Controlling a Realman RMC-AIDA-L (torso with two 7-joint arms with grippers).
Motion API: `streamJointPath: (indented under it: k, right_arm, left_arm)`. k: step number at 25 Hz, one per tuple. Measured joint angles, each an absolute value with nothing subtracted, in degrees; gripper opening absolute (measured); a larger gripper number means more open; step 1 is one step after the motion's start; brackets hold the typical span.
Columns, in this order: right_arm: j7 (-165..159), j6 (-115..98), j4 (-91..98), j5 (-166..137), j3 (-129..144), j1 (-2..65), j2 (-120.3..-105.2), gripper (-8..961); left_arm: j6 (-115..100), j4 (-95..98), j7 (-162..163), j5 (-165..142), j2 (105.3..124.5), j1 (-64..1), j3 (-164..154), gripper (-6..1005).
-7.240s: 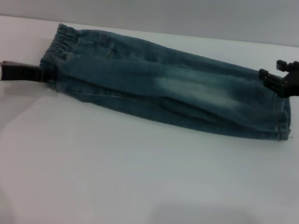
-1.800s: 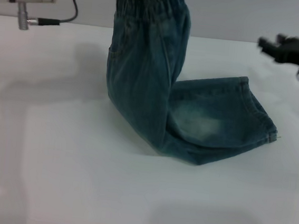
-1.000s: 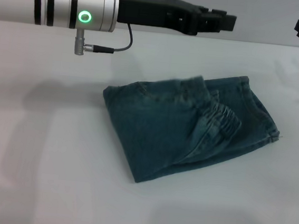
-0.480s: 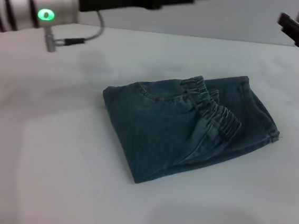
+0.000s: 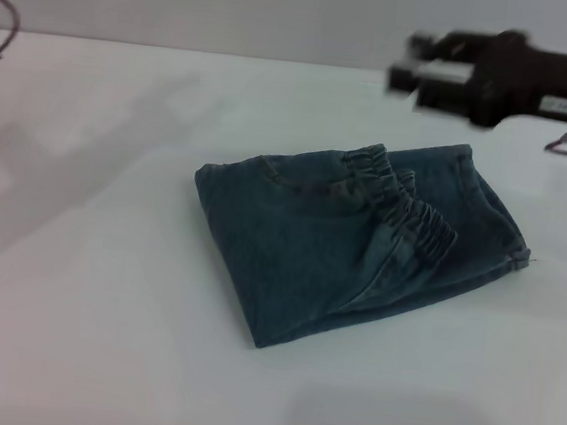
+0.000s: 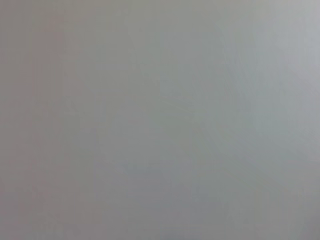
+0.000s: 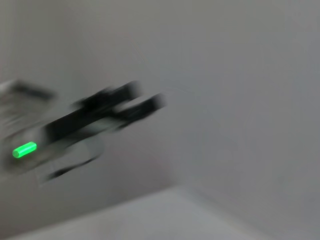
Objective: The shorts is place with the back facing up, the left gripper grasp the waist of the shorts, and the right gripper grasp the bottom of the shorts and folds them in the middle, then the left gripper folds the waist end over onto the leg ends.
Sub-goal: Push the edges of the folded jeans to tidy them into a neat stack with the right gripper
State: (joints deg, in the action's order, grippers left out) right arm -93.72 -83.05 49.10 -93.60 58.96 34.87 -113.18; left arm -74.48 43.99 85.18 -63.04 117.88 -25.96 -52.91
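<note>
Resting folded mid-table point(image 5: 99, 356): shorts point(image 5: 299, 264), waist point(image 5: 404, 209) laid over leg ends point(image 5: 492, 233). Both folds look done. Right hand point(image 5: 428, 71) above far edge, empty, opening unclear. Left hand point(image 7: 145, 102) raised clear, empty, slightly parted.

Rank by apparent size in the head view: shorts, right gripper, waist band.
1. the shorts, folded on the table, largest by far.
2. the right gripper, raised nearer the camera, which inflates it.
3. the waist, a narrow ruffled strip lying on top of the fold; close to the gripper in area, so this pair is unsure.
</note>
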Motion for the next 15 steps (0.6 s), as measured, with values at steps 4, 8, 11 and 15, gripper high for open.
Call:
streamJointPath:
  k: [4, 8, 11, 15]
  right_arm:
    - [-101.15, -92.39, 50.66, -103.29, 59.02, 41.94, -112.67, 504]
    - [-105.53, -99.13, 50.24, -111.85, 60.21, 49.13, -113.65, 504]
    - [-107.73, -100.53, 50.22, -118.60, 62.52, 52.84, -115.56, 504]
    - [-109.39, -97.26, 49.74, -125.07, 65.16, 54.71, -118.71, 504]
  left_arm:
    - [-74.69, 42.55, 81.85, -59.99, 117.97, -23.74, -52.83, 846]
    - [-74.87, 40.19, 79.73, -58.85, 117.93, -23.30, -52.81, 846]
    - [-74.96, 37.97, 78.38, -58.11, 117.90, -23.13, -52.72, 845]
    - [-74.93, 36.94, 78.03, -57.89, 117.99, -22.84, -52.70, 845]
